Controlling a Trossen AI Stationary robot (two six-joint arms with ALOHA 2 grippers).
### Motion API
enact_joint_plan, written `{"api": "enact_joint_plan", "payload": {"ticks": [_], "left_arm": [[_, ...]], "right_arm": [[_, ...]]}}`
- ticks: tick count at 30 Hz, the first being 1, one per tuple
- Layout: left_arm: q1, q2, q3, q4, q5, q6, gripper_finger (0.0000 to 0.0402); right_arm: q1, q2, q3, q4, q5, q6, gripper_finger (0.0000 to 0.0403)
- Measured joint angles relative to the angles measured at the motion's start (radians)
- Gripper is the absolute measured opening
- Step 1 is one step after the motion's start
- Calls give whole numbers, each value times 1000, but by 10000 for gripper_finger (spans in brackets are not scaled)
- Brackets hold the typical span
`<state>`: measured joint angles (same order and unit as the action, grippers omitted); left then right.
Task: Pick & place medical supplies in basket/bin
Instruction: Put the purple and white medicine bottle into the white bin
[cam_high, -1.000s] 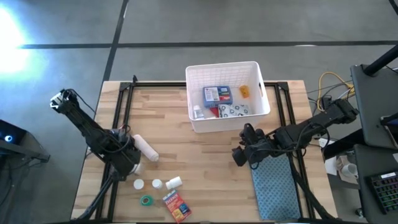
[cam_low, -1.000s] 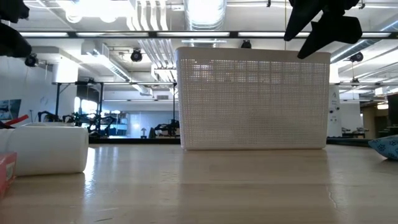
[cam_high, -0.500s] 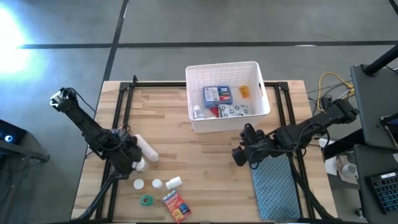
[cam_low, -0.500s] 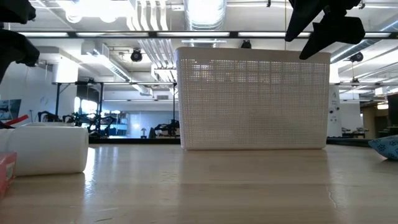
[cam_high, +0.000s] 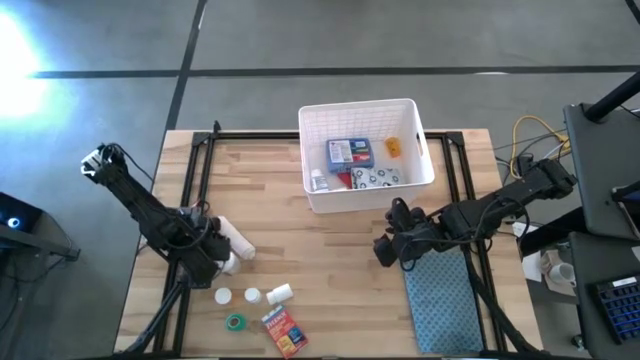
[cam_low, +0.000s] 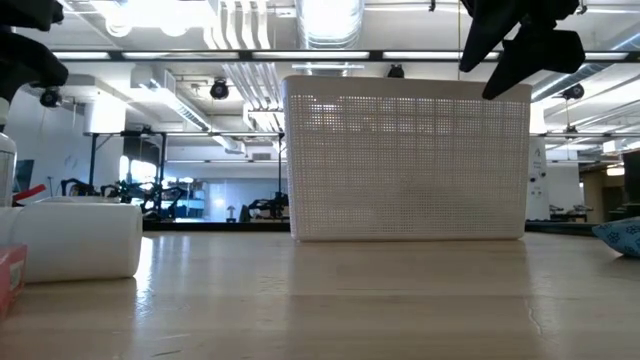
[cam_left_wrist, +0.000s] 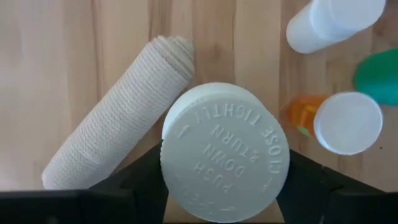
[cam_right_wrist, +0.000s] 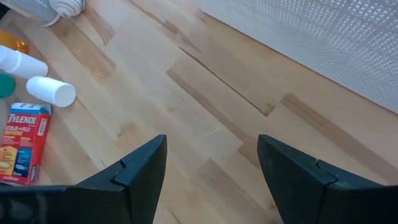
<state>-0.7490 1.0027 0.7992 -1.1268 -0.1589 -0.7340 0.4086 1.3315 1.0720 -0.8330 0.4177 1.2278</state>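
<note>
Basket (cam_high: 420, 135), white with slotted walls, is seen at the far middle of the table, well apart from the left gripper's fingers; a blue first-aid box (cam_high: 350, 152) and other small supplies already lie in it. It is judged stiff and far too large to need moving.

Gauze roll (cam_left_wrist: 118, 115), white and ribbed, is seen lying just beside the left gripper (cam_left_wrist: 222, 180), against one finger's outer side. It is judged soft and light, and would best be pinched across its middle.

Between the left fingers (cam_left_wrist: 146, 171) a white pill bottle (cam_left_wrist: 224, 152) is enclosed, its "push down & turn" cap facing the wrist camera. The fingers are seen narrowing about its sides, apparently touching the cap's rim; whether a firm grip is made cannot be told. The bottle is judged rigid, light and smooth, so slipping is the likely risk, and the body below the wider cap is judged the better hold.

Beyond the fingertips, smaller white bottles (cam_left_wrist: 333, 22) are seen.

The right gripper (cam_right_wrist: 211, 162) is held spread and empty near the basket.
</note>
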Motion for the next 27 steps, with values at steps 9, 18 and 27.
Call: {"api": "enact_joint_plan", "payload": {"ticks": [9,18,27], "left_arm": [[0,16,-38,32,34,-80,259],[0,95,-91,242,40,-98,277],[0,157,-89,290,24,-93,274]], "right_arm": [[-1,0,-9,0,0,-30,240],[-1,0,-16,0,0,-43,240],[-1,0,-51,1,-7,-26,240]]}}
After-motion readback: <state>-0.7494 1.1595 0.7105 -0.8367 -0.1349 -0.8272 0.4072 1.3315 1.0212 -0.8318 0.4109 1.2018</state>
